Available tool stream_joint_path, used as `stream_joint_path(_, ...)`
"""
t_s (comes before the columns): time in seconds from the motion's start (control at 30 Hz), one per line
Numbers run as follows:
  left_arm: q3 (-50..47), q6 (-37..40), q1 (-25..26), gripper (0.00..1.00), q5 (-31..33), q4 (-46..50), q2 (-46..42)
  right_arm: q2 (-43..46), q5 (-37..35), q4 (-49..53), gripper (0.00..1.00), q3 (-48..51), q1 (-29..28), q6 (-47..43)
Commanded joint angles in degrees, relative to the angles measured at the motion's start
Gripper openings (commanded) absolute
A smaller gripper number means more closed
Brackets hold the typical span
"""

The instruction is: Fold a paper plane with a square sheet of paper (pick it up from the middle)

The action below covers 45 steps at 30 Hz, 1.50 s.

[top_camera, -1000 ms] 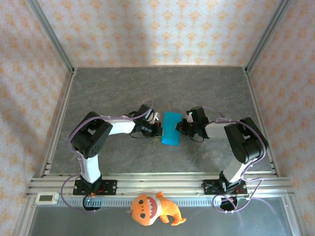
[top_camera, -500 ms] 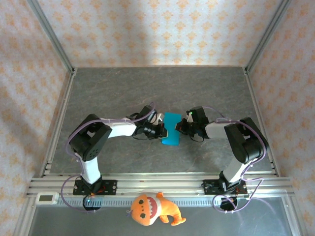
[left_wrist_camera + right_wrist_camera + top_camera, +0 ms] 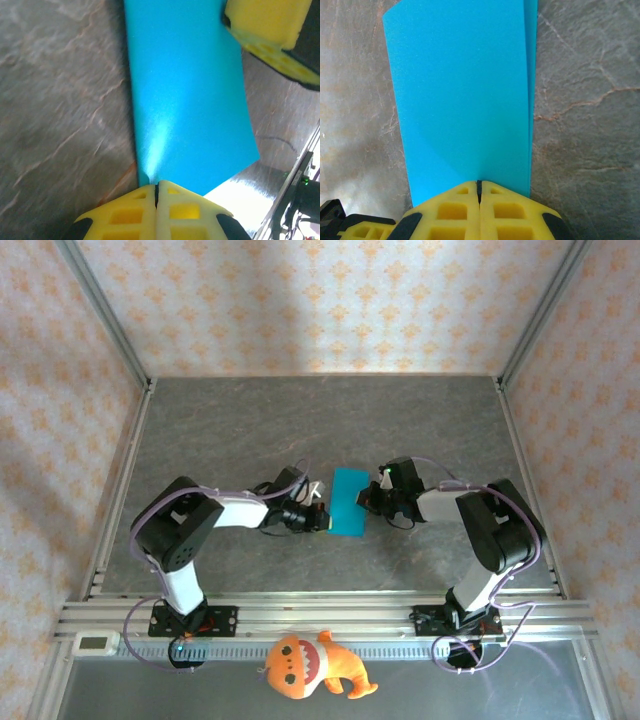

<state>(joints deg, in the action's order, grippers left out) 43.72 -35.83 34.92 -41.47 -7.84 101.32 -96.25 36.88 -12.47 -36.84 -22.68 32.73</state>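
Observation:
The square sheet of paper (image 3: 348, 502) is bright cyan and lies on the grey table, folded in half into a narrow rectangle. My left gripper (image 3: 322, 517) is shut, its tips touching the near left corner of the paper (image 3: 185, 100); in the wrist view the left gripper (image 3: 156, 186) has its jaws pressed together. My right gripper (image 3: 368, 497) is shut too, its tips closed on the right edge. In the right wrist view the paper (image 3: 465, 100) stretches flat away from the right gripper (image 3: 479, 182), a second layer showing along its right side. No paper is pinched between the left jaws, but the right jaws most likely pinch its edge.
An orange plush toy (image 3: 310, 665) lies in front of the aluminium rail (image 3: 300, 612) at the near edge. A small white device (image 3: 97, 642) sits at the rail's left end. Metal frame posts and patterned walls close in the table on three sides.
My left gripper has slid along the paper's left edge toward the near corner. The right gripper and the paper have barely moved.

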Motion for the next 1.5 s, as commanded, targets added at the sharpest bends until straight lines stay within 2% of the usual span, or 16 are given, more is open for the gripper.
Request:
stream_joint_path(0.0,-2.9,2.5,-0.5,0.00,1.4,7.9,-1.9,-2.5,-7.7,11.0,0.00,3.1,0.7,-1.4)
stream_joint_path(0.23,0.8,-1.3,-0.4,0.00,-0.9,4.7,-6.3,-2.5,-7.7,11.1,0.00,3.0,0.8,-1.3)
stream_joint_path(0.33,1.7,-5.0,0.0,0.00,-4.3,-1.9,-4.2,-2.6,-7.7,10.8,0.00,3.0,0.7,-1.1)
stream_joint_path(0.6,6.1,-3.7,0.9,0.00,-5.4,-1.6,3.4,-2.5,-7.7,10.3,0.00,3.3,0.7,-0.8)
stream_joint_path(0.83,3.1,3.4,0.9,0.00,-0.7,8.5,4.0,-2.3,-7.8,10.3,0.00,3.5,0.6,-1.0)
stream_joint_path(1.07,-2.4,8.7,0.9,0.00,1.1,12.0,2.2,-2.7,-7.6,10.4,0.00,3.2,0.7,-1.1)
stream_joint_path(1.33,0.3,15.1,1.0,0.00,5.1,19.7,-1.1,-2.7,-7.8,10.8,0.00,3.1,0.7,-1.4)
stream_joint_path(1.47,2.0,15.2,1.0,0.00,5.0,20.5,-3.0,-3.0,-7.6,10.7,0.00,3.1,0.7,-1.4)
